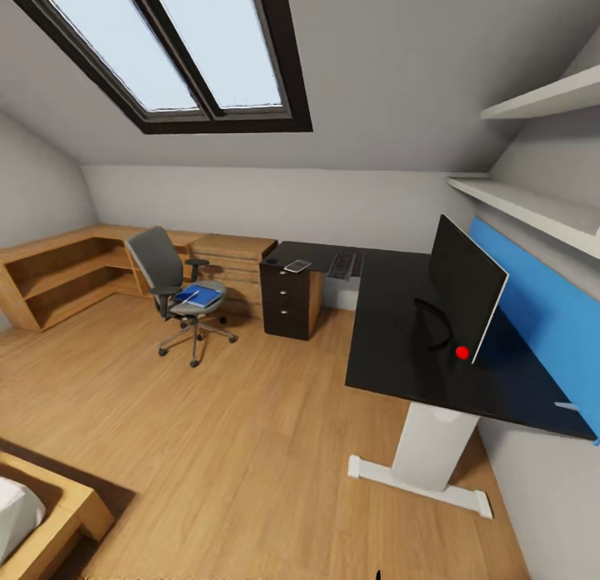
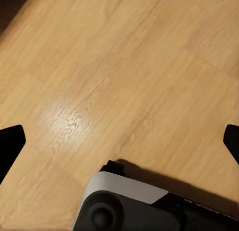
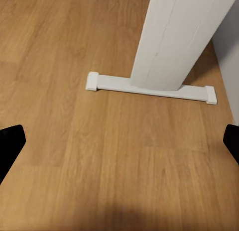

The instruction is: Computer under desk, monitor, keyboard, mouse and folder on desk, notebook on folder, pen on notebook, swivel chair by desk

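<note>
The black L-shaped desk [image 1: 392, 330] runs along the right wall on a white leg [image 1: 433, 447], which the right wrist view shows close up [image 3: 174, 37]. The monitor [image 1: 462, 301] stands on the desk, and the keyboard [image 1: 342, 265] lies at the far corner. A small flat grey item, probably the notebook [image 1: 297, 266], rests above the black drawers [image 1: 285, 301]. The swivel chair [image 1: 171, 284] stands left of the desk, apart from it, with the blue folder [image 1: 197, 296] on its seat. Mouse and pen are too small to tell; the computer is out of view. My left gripper [image 2: 119, 146] and right gripper [image 3: 119, 146] hang open over the floor.
Light wooden shelving [image 1: 58, 272] and a wooden chest [image 1: 233, 259] line the back left. A bed corner [image 1: 50, 513] juts in at the lower left. White wall shelves [image 1: 533, 205] overhang the desk. Bare wooden floor [image 1: 233, 430] stretches between me and the chair. My base [image 2: 124, 206] sits under the left gripper.
</note>
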### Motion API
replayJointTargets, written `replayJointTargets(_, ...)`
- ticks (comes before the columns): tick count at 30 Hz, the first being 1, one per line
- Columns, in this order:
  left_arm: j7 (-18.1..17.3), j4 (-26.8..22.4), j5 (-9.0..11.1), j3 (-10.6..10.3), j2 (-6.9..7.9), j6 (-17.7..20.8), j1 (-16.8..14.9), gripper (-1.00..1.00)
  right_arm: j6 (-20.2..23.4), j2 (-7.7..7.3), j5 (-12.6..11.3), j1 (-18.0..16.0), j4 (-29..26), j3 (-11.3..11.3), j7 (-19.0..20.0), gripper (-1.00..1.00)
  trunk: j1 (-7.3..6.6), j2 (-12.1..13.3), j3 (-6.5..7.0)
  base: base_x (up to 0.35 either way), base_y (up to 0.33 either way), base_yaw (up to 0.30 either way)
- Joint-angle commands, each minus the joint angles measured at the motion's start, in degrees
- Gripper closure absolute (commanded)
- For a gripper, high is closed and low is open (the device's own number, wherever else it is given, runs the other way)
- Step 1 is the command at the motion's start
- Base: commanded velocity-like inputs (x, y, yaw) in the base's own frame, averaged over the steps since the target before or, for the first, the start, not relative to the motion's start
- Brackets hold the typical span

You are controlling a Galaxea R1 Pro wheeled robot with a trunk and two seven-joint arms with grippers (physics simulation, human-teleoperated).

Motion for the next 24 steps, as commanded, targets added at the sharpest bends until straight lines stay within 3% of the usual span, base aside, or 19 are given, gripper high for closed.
replayJointTargets(1,0.3,0.4,0.0,-1.1,-0.14,-0.2,0.0,-1.00,-0.3,-0.06,-0.4,-0.1,0.1,0.5,0.0,-1.00,-0.21,0.4,0.11,0.000,0.000,0.052)
replayJointTargets(6,0.3,0.7,-0.9,-1.4,-0.22,-0.2,0.0,-1.00,-0.3,-0.06,-0.3,-0.1,0.1,0.4,0.1,-1.00,-1.31,2.4,1.00,0.001,0.069,0.018)
replayJointTargets(14,0.8,0.7,-0.8,-1.4,-0.18,-0.4,0.0,-1.00,-0.3,-0.06,-0.2,-0.1,0.2,0.4,0.1,-1.00,-1.31,2.4,1.00,0.148,0.194,0.001)
replayJointTargets(24,0.5,0.8,-0.8,-1.4,-0.01,-0.6,0.0,-1.00,-0.3,-0.05,-0.2,-0.1,0.2,0.4,0.2,-1.00,-1.31,2.4,1.00,0.059,0.054,0.000)
